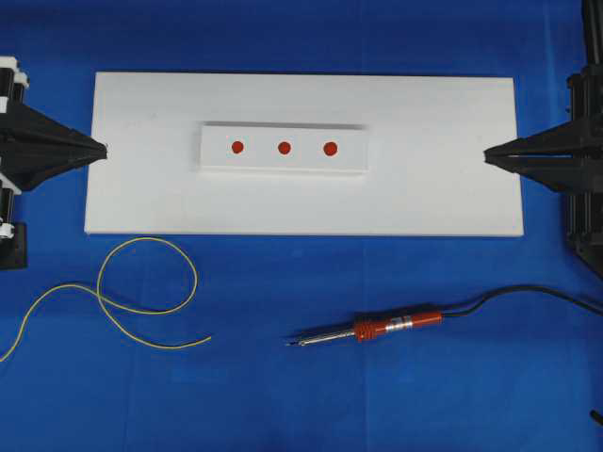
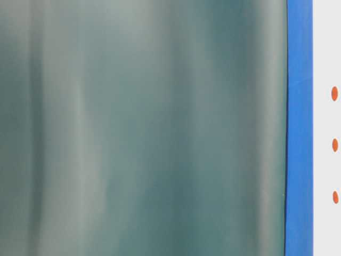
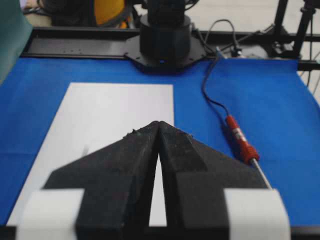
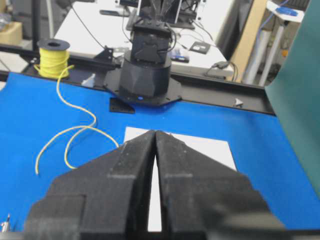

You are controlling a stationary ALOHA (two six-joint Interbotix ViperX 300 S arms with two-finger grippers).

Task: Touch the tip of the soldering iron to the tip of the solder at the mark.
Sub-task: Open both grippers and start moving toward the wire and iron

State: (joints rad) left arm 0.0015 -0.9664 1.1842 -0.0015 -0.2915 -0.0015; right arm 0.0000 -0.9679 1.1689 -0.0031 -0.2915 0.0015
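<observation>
Both arms moving slowly, high over the board's [image 1: 141,202] short ends. Left gripper [image 1: 104,149] pressed together, holding nothing; right gripper [image 1: 487,155] likewise, tips meeting, empty. Iron [image 1: 372,329] lies on the blue cloth [image 1: 283,395] below the board, right of centre, tip pointing left, black cord [image 1: 528,294] trailing off right. Solder [image 1: 141,292] loops on the cloth at lower left, free end near the middle, well apart from the iron tip. Three red dots [image 1: 284,148] sit on a raised white strip [image 1: 283,165] mid-board. Table-level view mostly blocked by a blurred green surface [image 2: 144,128], probably a screen.
</observation>
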